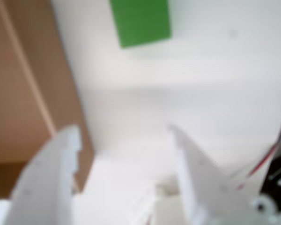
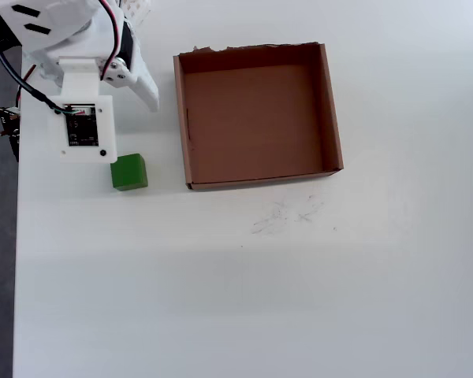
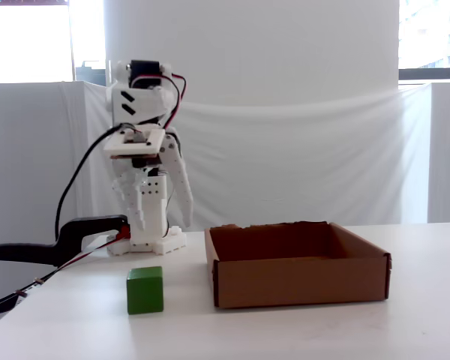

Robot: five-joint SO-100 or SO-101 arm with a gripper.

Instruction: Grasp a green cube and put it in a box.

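End effector (image 1: 124, 133) hangs released, empty, above the table (image 2: 244, 291); it should centre over the green cube (image 2: 129, 172), left of the box (image 2: 332, 110), before descending.

Wrist view blurred; other views sharp, evenly bright.

We find the white arm (image 3: 146, 187) folded upright over its base (image 3: 148, 241), gripper (image 1: 124, 133) jaws parted, holding nothing.

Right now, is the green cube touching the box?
Apart. The overhead view shows a strip of bare white table between the green cube and the box; the fixed view shows that gap too.
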